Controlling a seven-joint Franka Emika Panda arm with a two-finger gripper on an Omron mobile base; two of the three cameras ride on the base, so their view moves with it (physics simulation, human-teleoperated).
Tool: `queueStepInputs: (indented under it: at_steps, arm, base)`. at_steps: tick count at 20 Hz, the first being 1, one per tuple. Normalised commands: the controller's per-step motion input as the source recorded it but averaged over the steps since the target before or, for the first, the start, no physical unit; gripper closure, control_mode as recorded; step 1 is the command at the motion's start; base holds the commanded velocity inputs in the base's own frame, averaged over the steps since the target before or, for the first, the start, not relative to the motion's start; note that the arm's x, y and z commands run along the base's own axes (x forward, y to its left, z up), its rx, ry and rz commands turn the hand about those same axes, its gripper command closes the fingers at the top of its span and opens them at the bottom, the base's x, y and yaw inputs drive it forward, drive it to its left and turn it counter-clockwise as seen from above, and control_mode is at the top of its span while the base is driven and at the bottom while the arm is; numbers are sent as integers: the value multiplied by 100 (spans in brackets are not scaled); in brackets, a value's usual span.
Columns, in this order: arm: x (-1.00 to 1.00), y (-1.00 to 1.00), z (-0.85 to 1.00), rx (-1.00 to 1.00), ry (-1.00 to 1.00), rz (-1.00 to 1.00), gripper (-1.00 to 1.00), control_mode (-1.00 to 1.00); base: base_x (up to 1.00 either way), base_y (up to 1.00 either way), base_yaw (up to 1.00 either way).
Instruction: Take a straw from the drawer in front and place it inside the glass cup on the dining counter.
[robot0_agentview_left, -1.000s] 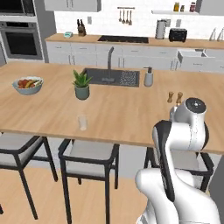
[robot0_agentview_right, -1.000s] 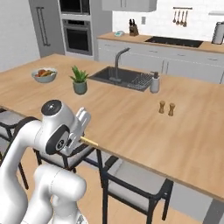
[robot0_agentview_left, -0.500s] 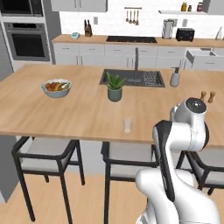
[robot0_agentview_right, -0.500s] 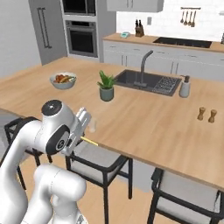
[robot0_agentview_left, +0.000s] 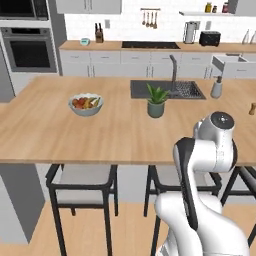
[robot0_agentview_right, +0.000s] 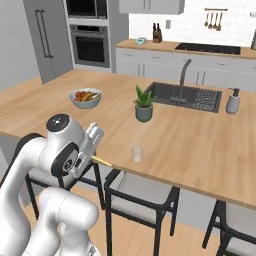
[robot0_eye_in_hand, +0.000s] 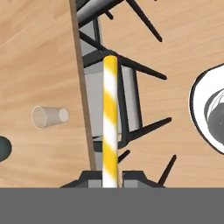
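My gripper (robot0_eye_in_hand: 110, 178) is shut on the straw (robot0_eye_in_hand: 110, 118), a thin yellow-and-white striped stick pointing away from the fingers over a stool seat just off the counter's edge. In the right base view the gripper (robot0_agentview_right: 95, 155) hangs at the near edge of the dining counter (robot0_agentview_right: 200, 150), and the straw (robot0_agentview_right: 103, 161) pokes out beside it. The glass cup (robot0_agentview_right: 136, 151) stands upright on the wood a little to the right of the hand. In the hand view the glass cup (robot0_eye_in_hand: 48, 117) appears left of the straw. The drawer (robot0_agentview_left: 227, 62) stands open at the far wall counter.
On the island are a fruit bowl (robot0_agentview_right: 86, 96), a potted plant (robot0_agentview_right: 144, 105), the dark sink (robot0_agentview_right: 185, 96) with its tap, and a soap bottle (robot0_agentview_right: 232, 101). Black-legged stools (robot0_agentview_left: 82, 181) stand under the near edge. An oven wall (robot0_agentview_left: 30, 47) rises at the far left.
The whole picture has slid to the right, so the base has moved along the island. The arm keeps its pose with the straw still gripped. The glass cup is now close to the hand.
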Motion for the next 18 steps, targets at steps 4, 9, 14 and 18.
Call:
queueStepInputs:
  at_steps: [4, 9, 14, 18]
  arm:
    - [0, 0, 0, 0, 0, 0, 100, 100]
    - [0, 0, 0, 0, 0, 0, 100, 100]
    - [0, 0, 0, 0, 0, 0, 100, 100]
    - [0, 6, 0, 0, -2, -8, 100, -100]
  base:
    - [27, 11, -22]
    - [40, 2, -25]
    - [45, 11, -25]
    - [2, 7, -10]
